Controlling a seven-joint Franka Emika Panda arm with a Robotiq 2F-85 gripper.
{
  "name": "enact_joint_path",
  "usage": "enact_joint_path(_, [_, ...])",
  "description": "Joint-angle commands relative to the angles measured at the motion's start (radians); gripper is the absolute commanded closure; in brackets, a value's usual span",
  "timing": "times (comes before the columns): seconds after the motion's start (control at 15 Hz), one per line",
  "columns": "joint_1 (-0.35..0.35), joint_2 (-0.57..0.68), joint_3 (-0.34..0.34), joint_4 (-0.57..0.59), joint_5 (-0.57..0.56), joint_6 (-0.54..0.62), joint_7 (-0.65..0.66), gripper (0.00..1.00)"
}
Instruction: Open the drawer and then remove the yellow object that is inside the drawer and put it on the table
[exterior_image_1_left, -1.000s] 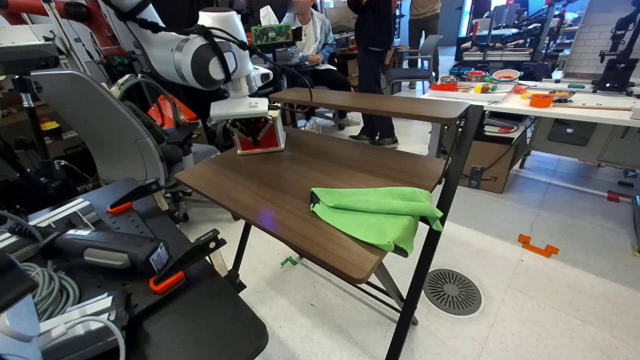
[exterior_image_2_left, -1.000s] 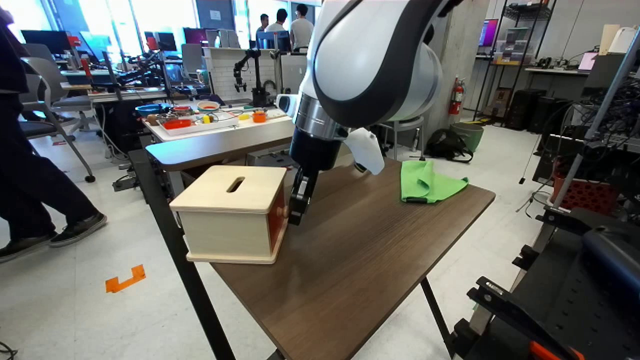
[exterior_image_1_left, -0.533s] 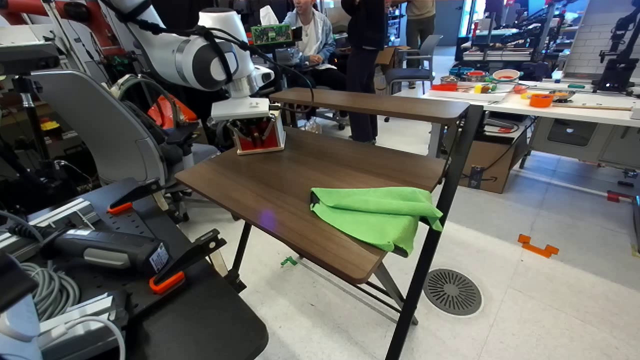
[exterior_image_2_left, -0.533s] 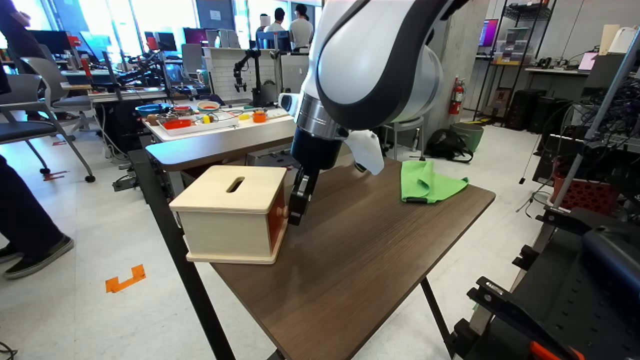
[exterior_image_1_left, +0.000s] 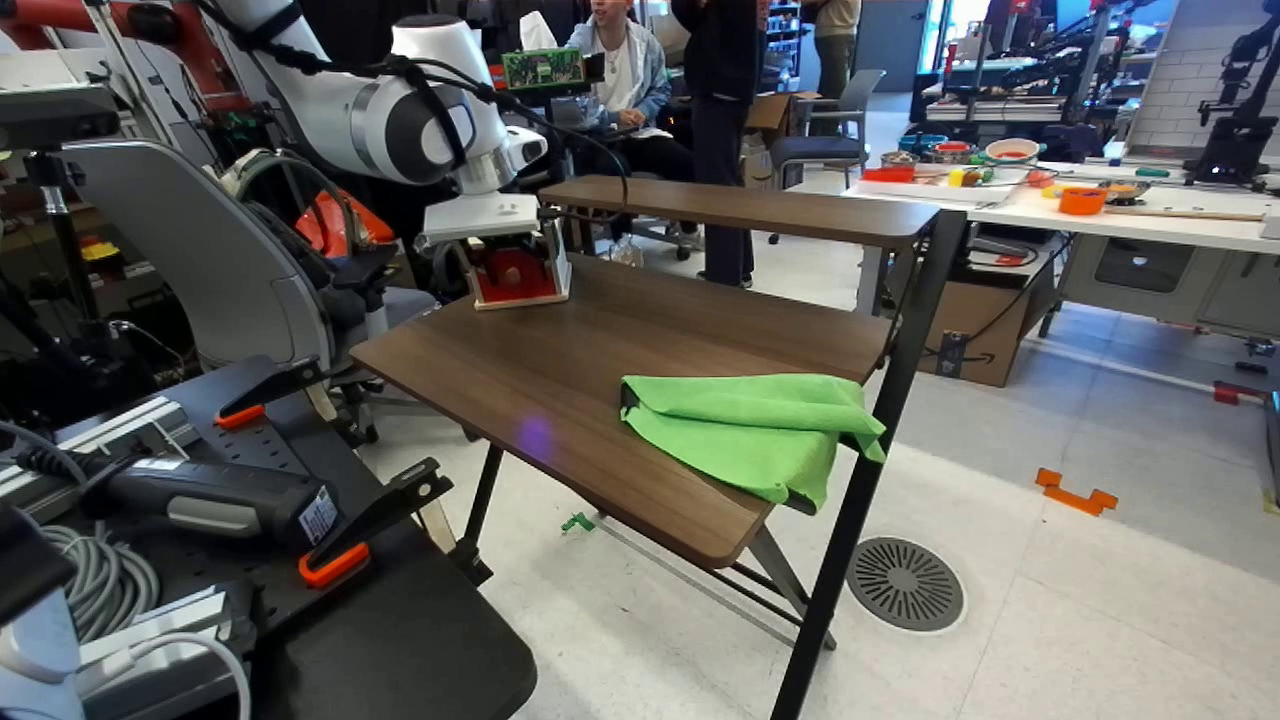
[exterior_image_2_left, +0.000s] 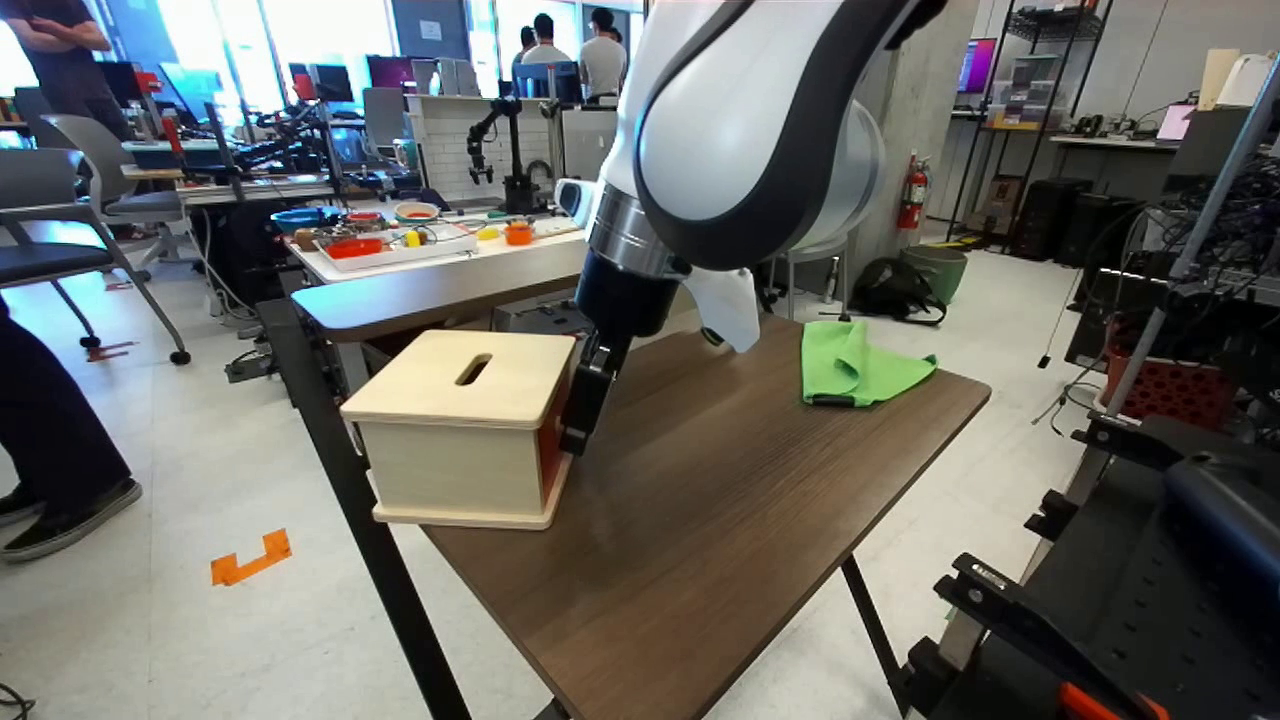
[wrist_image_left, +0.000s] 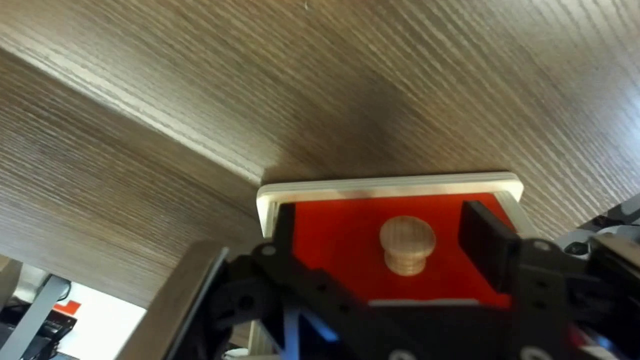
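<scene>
Black gripper (wrist_image_left: 380, 220), its two fingers (wrist_image_left: 286, 225) spread apart either side of the round pale-wood knob (wrist_image_left: 407, 239), which lies off centre between them in the wrist view; centring before closing should keep the pull straight. A hold on the narrow neck (wrist_image_left: 405, 264) would best resist slipping. The flat red drawer front (wrist_image_left: 335, 235) appears closed in its pale plywood box (exterior_image_2_left: 450, 470), the yellow object unseen, presumably within. Pull level with the brown wood-grain worktop (exterior_image_2_left: 720, 520) beneath, lest the box slide.
</scene>
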Motion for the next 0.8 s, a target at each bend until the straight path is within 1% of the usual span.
enact_joint_path(0.0, [0.004,0.021,0.007,0.017,-0.036,0.044,0.038,0.35])
enact_joint_path(0.07, [0.007,0.021,0.005,0.017,-0.039,0.049,0.039,0.31])
enact_joint_path(0.13, [0.008,0.022,0.005,0.017,-0.040,0.053,0.039,0.32])
enact_joint_path(0.2, [0.006,0.021,0.006,0.015,-0.040,0.056,0.039,0.39])
enact_joint_path(0.27, [0.006,0.020,0.005,0.015,-0.040,0.056,0.039,0.48])
enact_joint_path(0.4, [0.005,0.020,0.005,0.013,-0.040,0.056,0.039,0.64])
enact_joint_path(0.6, [0.002,0.018,0.009,0.006,-0.040,0.053,0.036,0.85])
enact_joint_path(0.73, [-0.001,0.009,0.011,-0.008,-0.041,0.044,0.035,0.96])
